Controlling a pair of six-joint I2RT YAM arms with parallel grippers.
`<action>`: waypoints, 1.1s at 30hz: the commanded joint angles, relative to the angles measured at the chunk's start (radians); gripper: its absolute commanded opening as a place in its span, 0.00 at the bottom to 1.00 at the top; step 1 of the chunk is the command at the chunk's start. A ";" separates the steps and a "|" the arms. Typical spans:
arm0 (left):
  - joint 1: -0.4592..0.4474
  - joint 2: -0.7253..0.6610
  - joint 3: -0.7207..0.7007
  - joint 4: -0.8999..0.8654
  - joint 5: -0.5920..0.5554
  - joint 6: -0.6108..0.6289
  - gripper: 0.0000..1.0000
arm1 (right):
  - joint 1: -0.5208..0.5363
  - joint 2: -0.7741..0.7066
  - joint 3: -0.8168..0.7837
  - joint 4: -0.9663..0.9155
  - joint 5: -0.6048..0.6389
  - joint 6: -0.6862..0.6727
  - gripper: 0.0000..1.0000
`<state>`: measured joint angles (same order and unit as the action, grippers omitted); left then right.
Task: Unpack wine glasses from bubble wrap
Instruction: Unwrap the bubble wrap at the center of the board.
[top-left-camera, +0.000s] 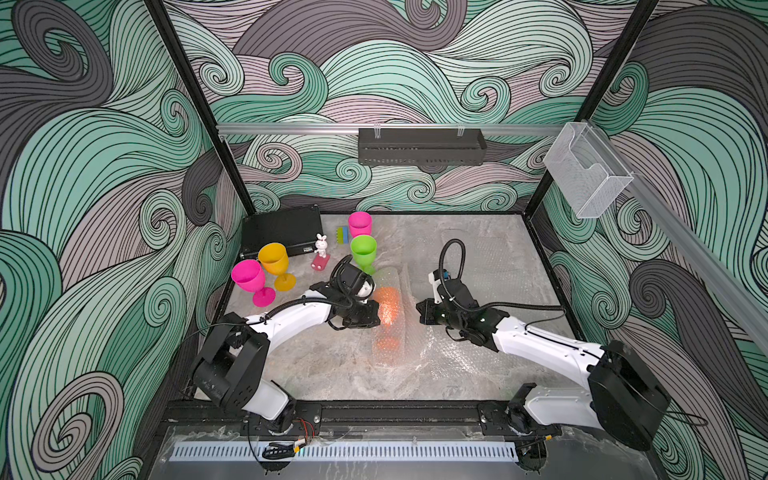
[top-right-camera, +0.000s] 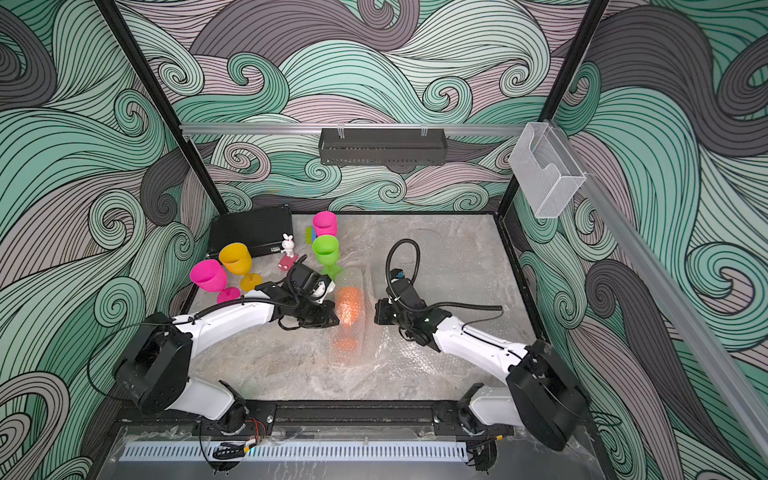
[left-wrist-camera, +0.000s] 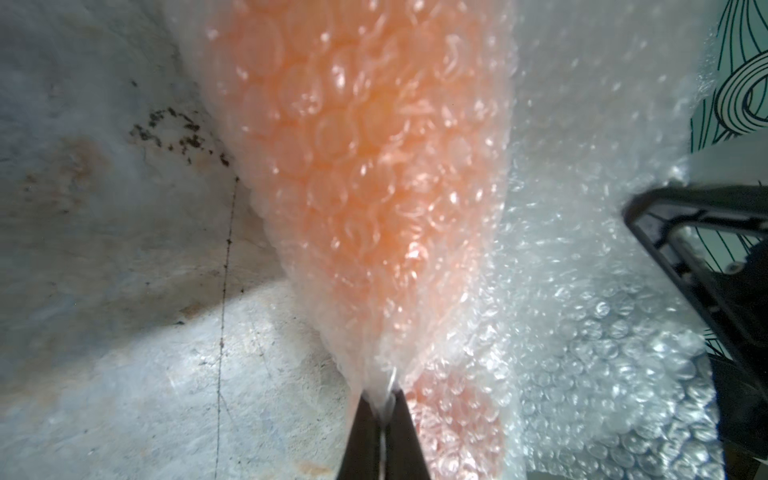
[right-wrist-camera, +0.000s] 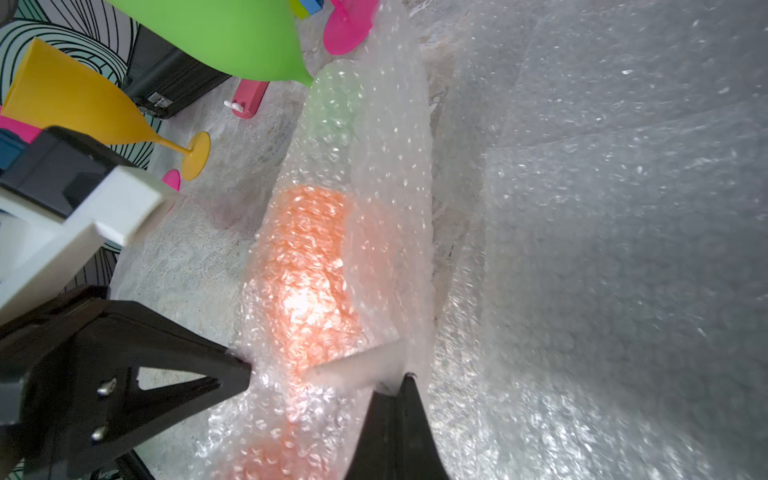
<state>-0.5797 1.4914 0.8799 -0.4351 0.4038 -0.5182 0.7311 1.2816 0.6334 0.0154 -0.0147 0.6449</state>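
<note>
— Where is the last one?
— The orange goblet lies on its side inside the bubble wrap, a rolled tube in the middle of the bench, running front to back; the yellow goblet and a pink goblet stand bare by the left edge; the green goblet and the second pink goblet stand further back.
— And the arms?
— One on each side of the tube; the left gripper is closed on a pinch of wrap at the tube's left flank; the right gripper is closed on a loose flap at its right flank; I judge they take opposite sides so that a pull apart unrolls the tube rather than dragging it along the bench.
— Why the flattened sheets on the right half?
— Probably emptied wrap, lying clear of the standing goblets.
— What can't you make out?
— The orange goblet is only a glow through the dimples; a large patch toward the back and a small one toward the front suggest bowl and foot, but I cannot be sure; no stem shows; a green tint at the tube's far end may be the green goblet's foot behind the wrap; touching or apart, I cannot tell.
</note>
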 joint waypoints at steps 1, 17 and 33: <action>0.017 0.022 0.002 -0.038 -0.029 0.012 0.02 | 0.006 -0.025 -0.020 0.049 0.042 0.025 0.04; 0.112 -0.093 -0.071 -0.146 -0.067 0.003 0.11 | 0.011 -0.027 -0.028 0.042 0.041 0.021 0.04; 0.175 -0.180 0.056 -0.298 -0.011 0.044 0.46 | 0.018 -0.010 -0.011 0.034 0.015 0.009 0.05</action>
<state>-0.4080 1.3289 0.8986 -0.6956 0.3424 -0.4816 0.7422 1.2678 0.6044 0.0490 0.0067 0.6624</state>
